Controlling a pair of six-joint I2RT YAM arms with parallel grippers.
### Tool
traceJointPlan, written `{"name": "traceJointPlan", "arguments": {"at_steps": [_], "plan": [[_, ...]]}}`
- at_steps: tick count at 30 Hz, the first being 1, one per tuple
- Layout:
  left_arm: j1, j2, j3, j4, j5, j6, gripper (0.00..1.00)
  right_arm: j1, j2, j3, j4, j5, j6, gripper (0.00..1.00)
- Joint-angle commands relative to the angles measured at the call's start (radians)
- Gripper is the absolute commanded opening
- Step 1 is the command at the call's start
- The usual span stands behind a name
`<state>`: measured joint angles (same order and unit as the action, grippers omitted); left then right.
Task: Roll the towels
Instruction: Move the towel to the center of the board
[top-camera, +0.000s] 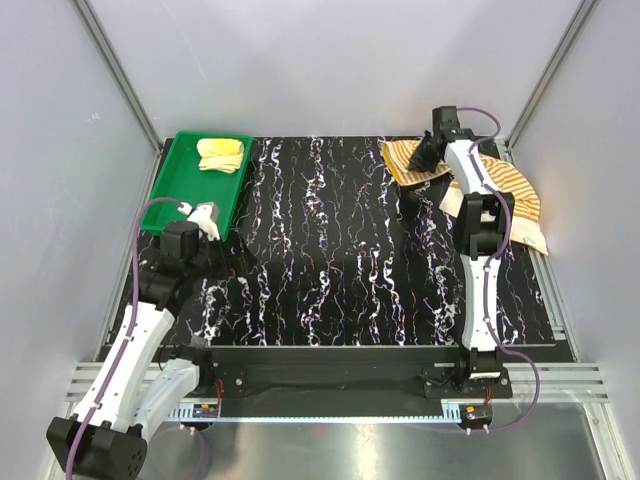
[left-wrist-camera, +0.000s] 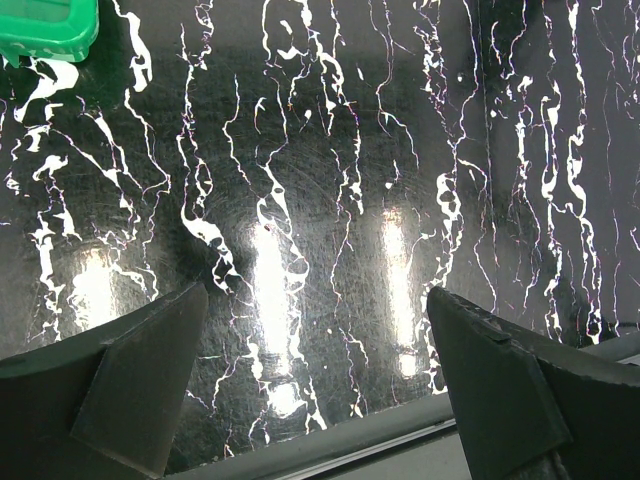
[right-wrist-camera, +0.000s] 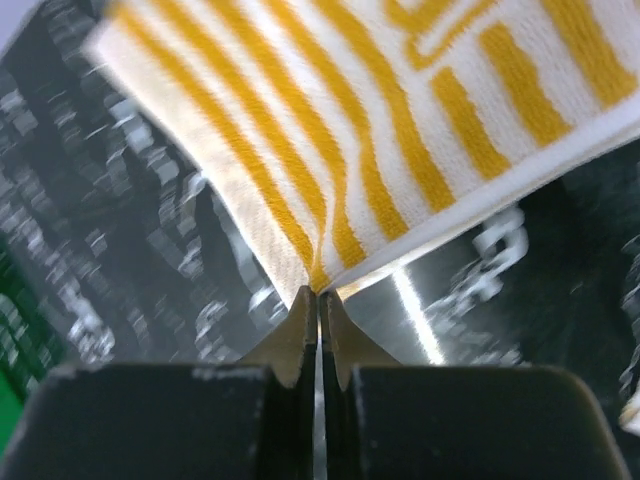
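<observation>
Closest to me, both arms rise from their bases at the near edge of the table (top-camera: 340, 260), a glossy black top veined with white that throws back the lamps. The left arm leans up and to the right, and the left gripper (top-camera: 205, 215) hangs over bare tabletop just beside the near right corner of the green tray (top-camera: 165, 195). Its jaws are spread wide with nothing between them. From its wrist I see only the marbled surface between the two dark fingers, with a corner of the tray at the upper left. Further in, the right arm stretches almost straight away from me toward the far right corner. There the right gripper (right-wrist-camera: 318, 300) has its jaws pressed together on the edge of the striped towel (top-camera: 515, 195). The wrist view shows the fingertips meeting with the hem nipped between them, and the orange-and-cream cloth puckers into a small crease at that point. The towel lies rumpled on the far right of the table, partly hidden under the arm, and its near corner comes about to the table's right edge. Across at the far left, the plain yellow towel (top-camera: 221, 153) sits bunched in the far end of the tray, well apart from both grippers.
</observation>
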<state>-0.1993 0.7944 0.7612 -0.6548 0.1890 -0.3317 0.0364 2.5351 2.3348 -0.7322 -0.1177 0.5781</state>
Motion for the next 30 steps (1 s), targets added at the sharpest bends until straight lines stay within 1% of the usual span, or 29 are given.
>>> {"name": "traceJointPlan", "arguments": {"at_steps": [1,4,9,10,12,16,17,18,19,21,22,23,25,26,27,28,30], "plan": [[-0.003,0.003,0.006,0.046,0.015,0.007,0.99,0.086,-0.202,0.041,-0.048,-0.111,-0.072,0.0],[-0.002,-0.004,0.006,0.044,0.015,0.006,0.99,0.151,-0.28,0.069,-0.122,-0.158,-0.095,0.0],[-0.002,-0.018,0.01,0.041,0.013,0.006,0.99,0.276,-0.377,0.112,-0.174,-0.158,-0.107,0.0],[-0.002,-0.024,0.012,0.04,0.017,0.006,0.99,0.292,-0.392,0.144,-0.176,-0.165,-0.109,0.0],[-0.002,-0.032,0.012,0.04,0.027,0.008,0.99,0.304,-0.427,0.185,-0.168,-0.16,-0.106,0.0],[-0.002,-0.05,0.012,0.043,0.033,0.01,0.99,0.303,-0.45,0.387,-0.161,-0.07,-0.103,0.0],[-0.002,-0.052,0.015,0.041,0.036,0.011,0.99,0.304,-0.46,0.402,-0.148,-0.079,-0.097,0.0],[-0.002,-0.053,0.02,0.04,0.043,0.013,0.99,0.304,-0.478,0.384,-0.127,-0.117,-0.089,0.0],[-0.002,-0.061,0.018,0.041,0.055,0.016,0.99,0.304,-0.521,0.358,-0.066,-0.146,-0.08,0.0],[-0.002,-0.07,0.018,0.044,0.069,0.022,0.99,0.313,-0.574,0.273,0.015,-0.227,-0.07,0.0],[-0.002,-0.083,0.018,0.05,0.078,0.023,0.99,0.324,-0.616,0.265,0.08,-0.246,-0.076,0.0],[-0.002,-0.086,0.017,0.052,0.079,0.023,0.99,0.347,-0.634,0.273,0.102,-0.26,-0.101,0.0],[-0.002,-0.099,0.013,0.053,0.079,0.025,0.99,0.365,-0.677,0.331,0.155,-0.347,-0.11,0.0],[-0.002,-0.101,0.012,0.055,0.075,0.025,0.99,0.365,-0.694,0.348,0.175,-0.387,-0.083,0.0],[-0.002,-0.101,0.013,0.053,0.072,0.025,0.99,0.367,-0.719,0.35,0.201,-0.472,-0.066,0.0],[-0.002,-0.098,0.013,0.052,0.069,0.025,0.99,0.367,-0.786,0.333,0.25,-0.509,-0.052,0.0],[-0.002,-0.096,0.015,0.05,0.064,0.023,0.99,0.367,-0.882,0.25,0.286,-0.553,-0.044,0.0]]}}
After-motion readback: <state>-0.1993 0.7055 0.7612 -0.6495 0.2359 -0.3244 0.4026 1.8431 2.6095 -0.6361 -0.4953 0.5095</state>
